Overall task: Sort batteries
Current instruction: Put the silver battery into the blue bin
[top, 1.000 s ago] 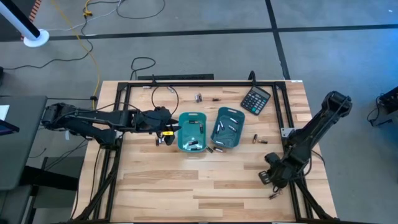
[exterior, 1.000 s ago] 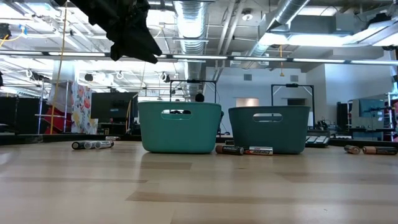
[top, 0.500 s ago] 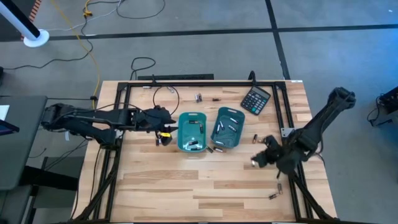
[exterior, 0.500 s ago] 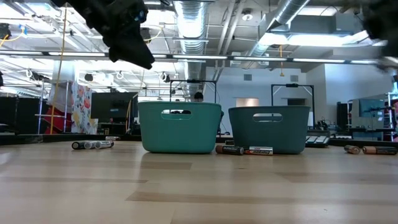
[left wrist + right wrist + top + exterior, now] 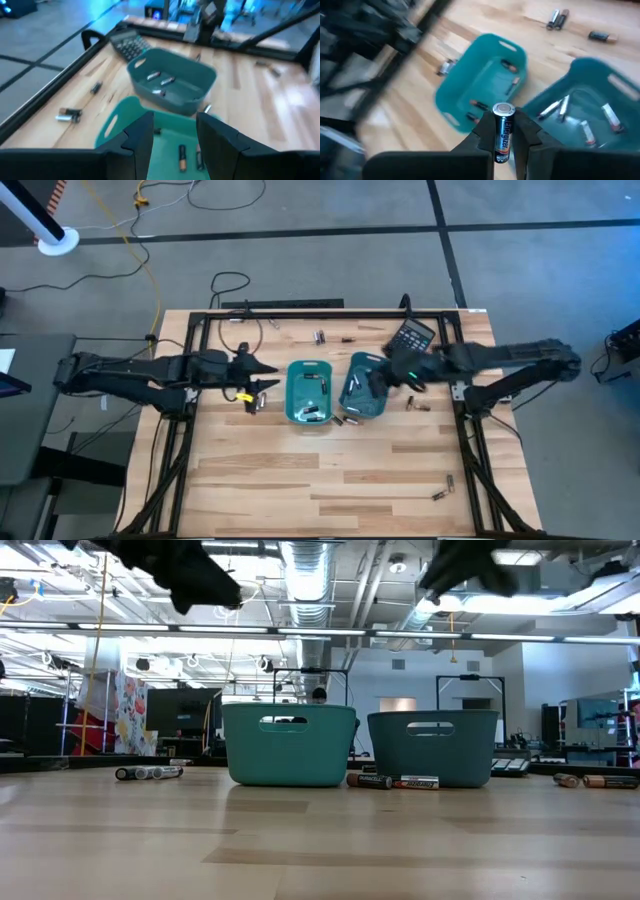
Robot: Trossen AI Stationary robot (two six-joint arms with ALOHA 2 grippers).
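One battery (image 5: 503,131) stands clamped upright in the right pincer (image 5: 383,377), above the right teal tray (image 5: 347,402); released off-centre, it could strike the rim and roll onto the desk (image 5: 330,480) among the strays. That arm reaches long and high from the calculator (image 5: 411,338) side. Beside the left tray (image 5: 292,392), the left pincer (image 5: 262,383) hovers part-open, empty.

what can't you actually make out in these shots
- Low view: what lies inside the two teal trays; their walls hide it.
- Low view: both grippers, cut off by the top edge.
- High view: the battery clamped in the right gripper is too small to see there.
- Left wrist view: labels on the loose batteries, blurred.
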